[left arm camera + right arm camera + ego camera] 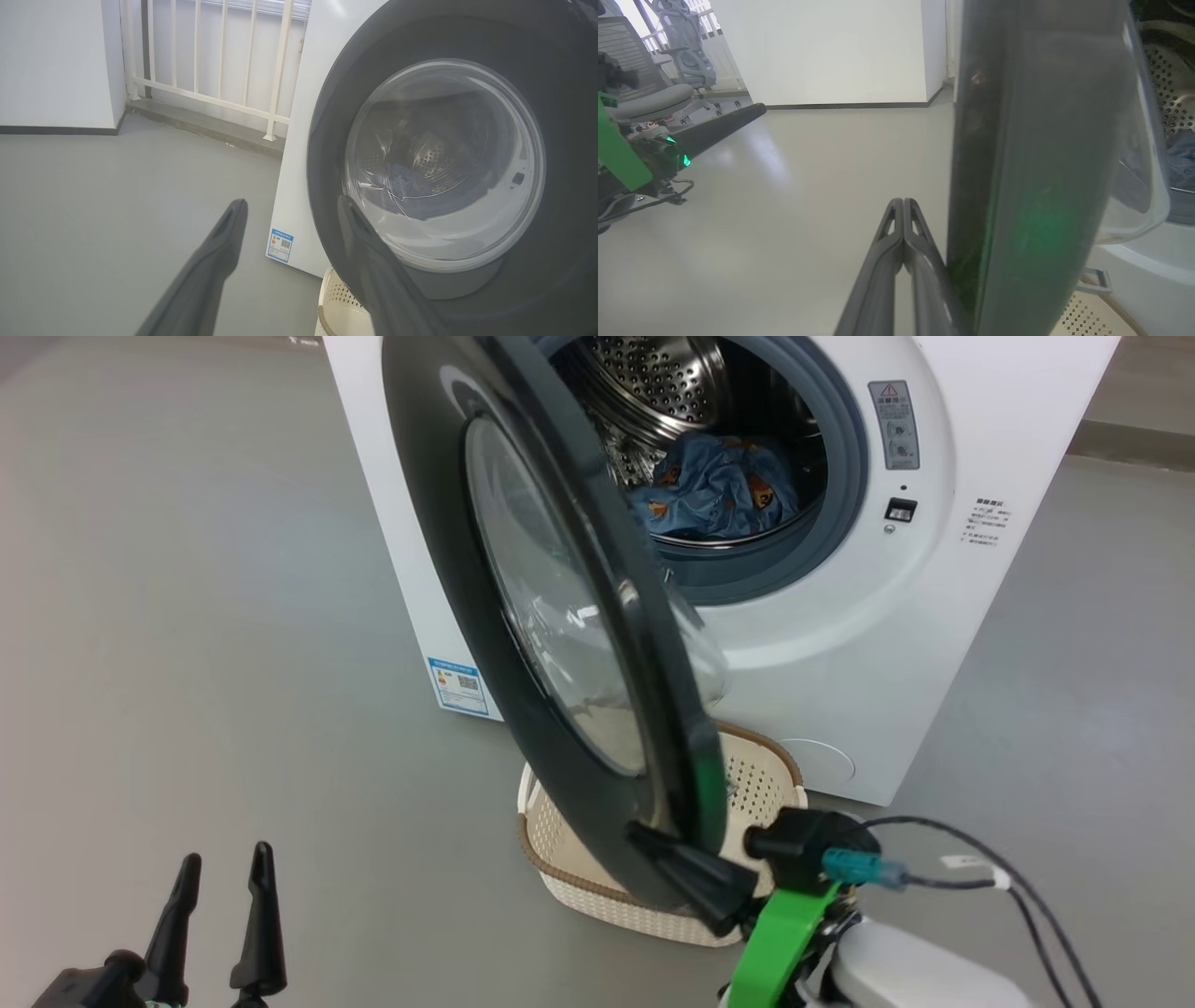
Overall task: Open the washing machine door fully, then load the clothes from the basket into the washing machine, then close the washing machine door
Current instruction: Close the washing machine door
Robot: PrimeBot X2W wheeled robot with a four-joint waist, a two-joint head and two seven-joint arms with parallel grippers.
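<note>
- Room first: plain grey floor point(187, 616), smooth and slightly glossy. The left wrist view picks up a white railing point(210, 70) behind the machine. The right wrist view gets a white wall point(831, 46) with dark skirting, plus a couple of grey office chairs point(668, 56).
- The white front-load washing machine point(934, 616) stands on that floor, and the head view looks into its perforated steel drum point(653, 373).
- Its door point(523, 616), black rim and bulgy glass, is swung out partway and sits nearly edge-on to the head camera. The left wrist view looks straight through the glass instead.
- The cream basket point(560, 859) with the brown rim sits on the floor right in front of the machine, under the door's bottom edge.
- The clothes point(719, 490), light blue with orange-brown prints, are lying in the drum.
- Right gripper point(644, 835): fingers clamped together with nothing between them, tips right up against the door's lower outer rim. Its own wrist view has them running alongside the black face.
- Left gripper point(227, 854): fingers spread wide, holding nothing, low at the left and well apart from the door.
- Writing: a blue sticker point(458, 686) with a QR code sits low on the white panel left of the door. A grey warning label point(894, 425) with a red triangle sits beside the opening, and there are a few printed lines point(991, 523) further right. All of it is too small to read.
</note>
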